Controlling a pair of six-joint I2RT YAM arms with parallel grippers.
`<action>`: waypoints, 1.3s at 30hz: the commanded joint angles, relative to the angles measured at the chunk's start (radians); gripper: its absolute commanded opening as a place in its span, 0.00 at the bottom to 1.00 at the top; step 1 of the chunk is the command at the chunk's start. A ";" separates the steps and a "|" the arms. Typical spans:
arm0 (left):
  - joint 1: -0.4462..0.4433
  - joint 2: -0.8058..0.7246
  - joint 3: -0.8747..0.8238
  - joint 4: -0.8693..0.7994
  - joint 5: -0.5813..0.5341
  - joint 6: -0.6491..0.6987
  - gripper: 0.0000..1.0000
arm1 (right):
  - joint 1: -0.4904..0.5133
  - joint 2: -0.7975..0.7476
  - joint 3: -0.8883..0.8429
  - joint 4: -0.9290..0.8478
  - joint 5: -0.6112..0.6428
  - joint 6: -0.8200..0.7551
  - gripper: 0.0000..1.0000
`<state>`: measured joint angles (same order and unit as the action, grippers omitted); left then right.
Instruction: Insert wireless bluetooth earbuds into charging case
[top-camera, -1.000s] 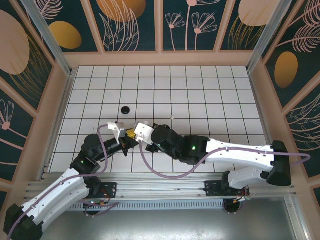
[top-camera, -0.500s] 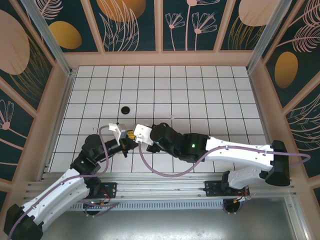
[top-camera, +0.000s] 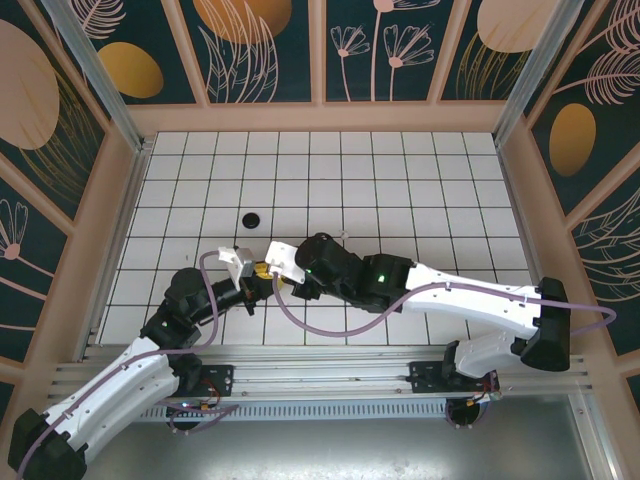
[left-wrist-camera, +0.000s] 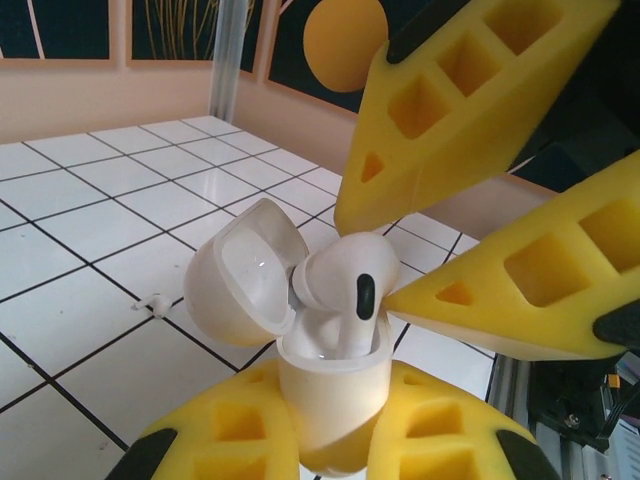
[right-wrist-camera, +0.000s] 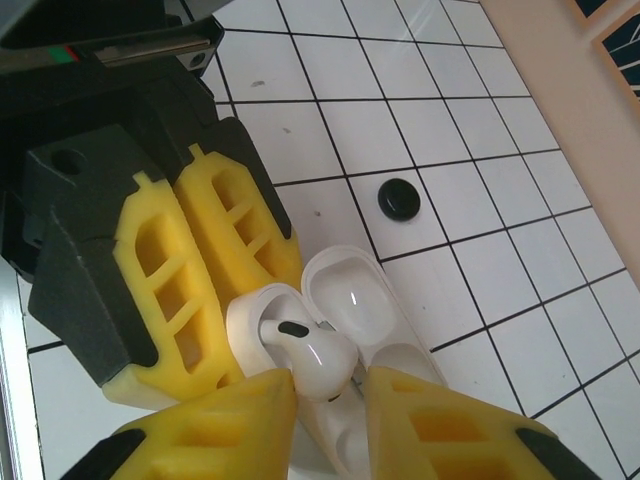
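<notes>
My left gripper (left-wrist-camera: 335, 432) is shut on a white charging case (left-wrist-camera: 330, 385), held upright with its lid (left-wrist-camera: 240, 285) flipped open. One white earbud (left-wrist-camera: 345, 280) stands in the case, stem down in a slot and head above the rim. My right gripper (right-wrist-camera: 328, 387) straddles that earbud (right-wrist-camera: 322, 358) from above. Its jaws are slightly open: one fingertip (right-wrist-camera: 270, 395) touches the bud, the other stands off it. In the top view both grippers meet at the table's near left, left (top-camera: 254, 277) and right (top-camera: 272, 266).
A small black round piece (top-camera: 250, 218) lies on the white grid table (top-camera: 400, 180), a little beyond the grippers, also in the right wrist view (right-wrist-camera: 400, 198). A tiny white bit (left-wrist-camera: 155, 300) lies on the tiles to the right of the case and a little beyond it. Wooden walls ring the table.
My right gripper's jaws have opened off the earbud, which stays in the case. The right arm has turned its gripper a little. The left arm keeps holding the case.
</notes>
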<state>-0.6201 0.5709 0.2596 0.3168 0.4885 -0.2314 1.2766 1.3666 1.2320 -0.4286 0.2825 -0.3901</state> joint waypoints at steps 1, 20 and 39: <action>0.000 -0.031 0.024 0.120 0.010 0.018 0.00 | -0.005 0.031 0.017 -0.123 -0.060 0.005 0.29; 0.000 -0.026 0.023 0.103 -0.068 -0.015 0.00 | -0.114 -0.072 0.131 -0.094 -0.208 0.182 0.47; 0.000 -0.022 0.021 0.108 -0.062 -0.037 0.00 | -0.173 -0.016 0.135 -0.002 -0.457 0.390 0.22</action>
<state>-0.6209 0.5560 0.2596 0.3717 0.4294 -0.2558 1.1069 1.3266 1.3293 -0.4519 -0.1223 -0.0250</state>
